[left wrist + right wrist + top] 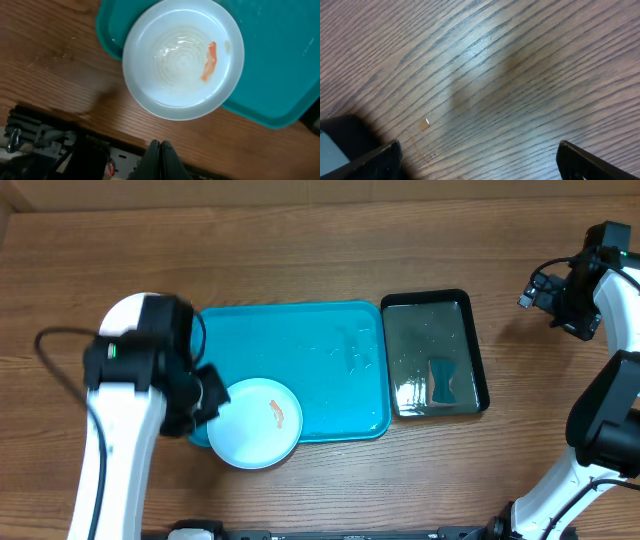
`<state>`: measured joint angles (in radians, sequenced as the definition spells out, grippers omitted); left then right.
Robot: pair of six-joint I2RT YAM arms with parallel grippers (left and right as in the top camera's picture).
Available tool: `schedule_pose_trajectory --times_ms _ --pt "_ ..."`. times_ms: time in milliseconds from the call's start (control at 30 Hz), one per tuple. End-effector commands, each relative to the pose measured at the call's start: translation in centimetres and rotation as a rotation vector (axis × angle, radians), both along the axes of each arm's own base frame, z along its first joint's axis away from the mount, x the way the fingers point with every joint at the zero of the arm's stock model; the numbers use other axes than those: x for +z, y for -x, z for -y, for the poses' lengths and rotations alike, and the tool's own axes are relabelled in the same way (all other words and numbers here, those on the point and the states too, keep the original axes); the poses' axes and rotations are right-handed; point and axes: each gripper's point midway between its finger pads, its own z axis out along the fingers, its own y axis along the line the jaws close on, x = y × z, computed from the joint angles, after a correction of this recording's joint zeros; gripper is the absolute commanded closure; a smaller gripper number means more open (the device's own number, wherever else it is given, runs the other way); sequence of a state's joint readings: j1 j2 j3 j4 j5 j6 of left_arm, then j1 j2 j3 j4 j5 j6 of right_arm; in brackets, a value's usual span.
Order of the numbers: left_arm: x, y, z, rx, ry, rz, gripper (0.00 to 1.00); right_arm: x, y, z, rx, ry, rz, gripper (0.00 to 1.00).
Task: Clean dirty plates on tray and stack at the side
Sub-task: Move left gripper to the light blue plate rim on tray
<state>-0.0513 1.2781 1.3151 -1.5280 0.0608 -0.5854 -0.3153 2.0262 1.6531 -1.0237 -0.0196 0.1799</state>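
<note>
Two plates are in view, round and pale, and one sits at the front left corner of the tray (300, 340). From overhead we see that it lies half on the tray and half out past the rim, over the table (300, 240). An orange smear (277, 413) marks it, a little to the right of its middle.

The left wrist view brings the plate (183, 60) far closer. There we make out faint rings in its middle and a wet sheen, neither of which shows from above. The smear (210, 61) reads as one curved streak. The rounded corner of the tray (280, 60) runs under the plate.

The left gripper (160, 146) shows at the bottom of that view with its fingers pressed together and nothing between them. It hangs over bare wood, apart from the plate's rim. From overhead the wrist covers those fingers, so we can only place the arm at the tray's left edge, just beside the plate.

To the right of the tray, close beside it, stands a black basin (475, 350). It holds water and a dark sponge (442, 380). Only the overhead view shows it clearly.

The right gripper (480, 162) is well off to the right of the basin. Its wrist view shows both fingers spread wide over wood grain, holding nothing. A small wet spot lies on the wood between them. We cannot identify the dark shape at the lower left.
</note>
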Motion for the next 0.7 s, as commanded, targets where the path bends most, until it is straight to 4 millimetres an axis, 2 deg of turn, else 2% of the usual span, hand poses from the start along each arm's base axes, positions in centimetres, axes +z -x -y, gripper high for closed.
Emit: schedule_pose_trajectory --times_ms 0,100,167,200,233,267,567,667 --pt "-1.4 1.4 -1.9 0.142 -0.086 0.004 0.94 1.4 -0.4 0.3 -0.006 0.012 0.037 0.00" --pt "-2.9 1.5 -2.2 0.155 -0.090 -0.009 0.85 1.4 -0.5 0.3 -0.006 0.012 0.037 0.00" --pt "-4.3 1.2 -2.5 0.162 -0.099 -0.019 0.76 1.4 -0.4 0.3 -0.006 0.012 0.037 0.00" --pt "-5.1 1.1 -2.7 0.167 -0.110 -0.028 0.63 1.4 -0.4 0.3 -0.006 0.012 0.037 0.00" --pt "-5.7 0.9 -3.0 0.170 -0.119 -0.034 0.54 1.4 -0.4 0.3 -0.006 0.012 0.037 0.00" --pt "-6.3 0.8 -3.2 0.174 -0.129 -0.042 0.51 1.4 -0.4 0.3 -0.006 0.012 0.037 0.00" --pt "-11.2 0.1 -4.1 0.186 -0.167 -0.140 0.52 1.4 -0.4 0.3 -0.006 0.012 0.037 0.00" --pt "-13.0 0.4 -4.2 0.179 -0.173 -0.197 0.59 1.4 -0.4 0.3 -0.006 0.012 0.037 0.00"
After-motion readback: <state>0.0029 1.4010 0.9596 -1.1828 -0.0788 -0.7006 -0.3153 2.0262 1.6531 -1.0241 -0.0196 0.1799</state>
